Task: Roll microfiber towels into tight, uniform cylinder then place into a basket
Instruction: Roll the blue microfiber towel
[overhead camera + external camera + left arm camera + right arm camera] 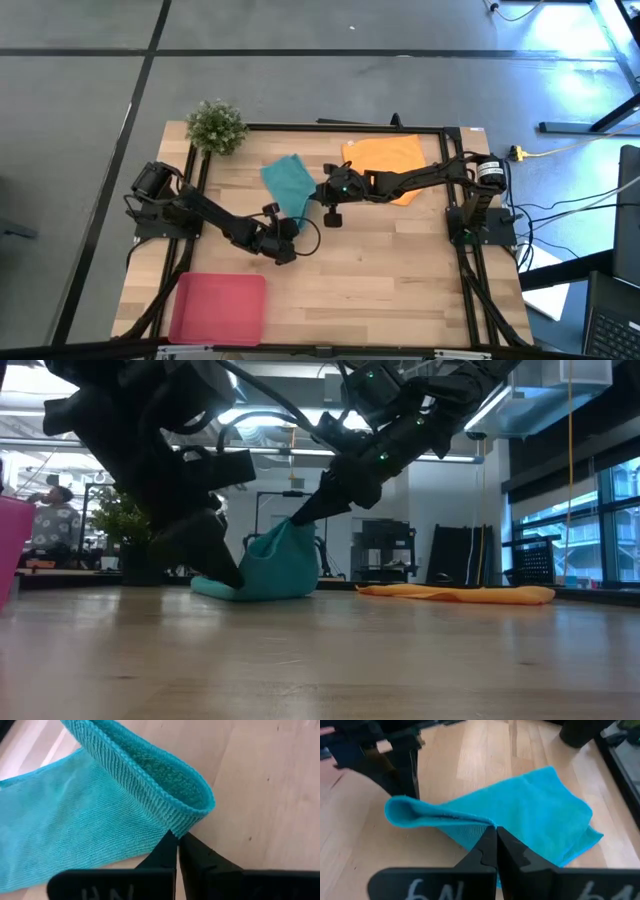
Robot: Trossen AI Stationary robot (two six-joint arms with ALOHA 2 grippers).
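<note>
- While both arms met mid-table, the left gripper (177,842) pinched the teal towel (290,185) at its folded hem, and the right gripper (495,836) pinched its raised fold.
- Soft, limp cloth probably handled best by its edges.
- Nearby lay the orange towel (385,155); the basket (218,308) sat well apart.

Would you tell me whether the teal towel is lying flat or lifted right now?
Partly lifted. The teal towel bunches into a raised fold, pinched by the left tool and right tool.
</note>
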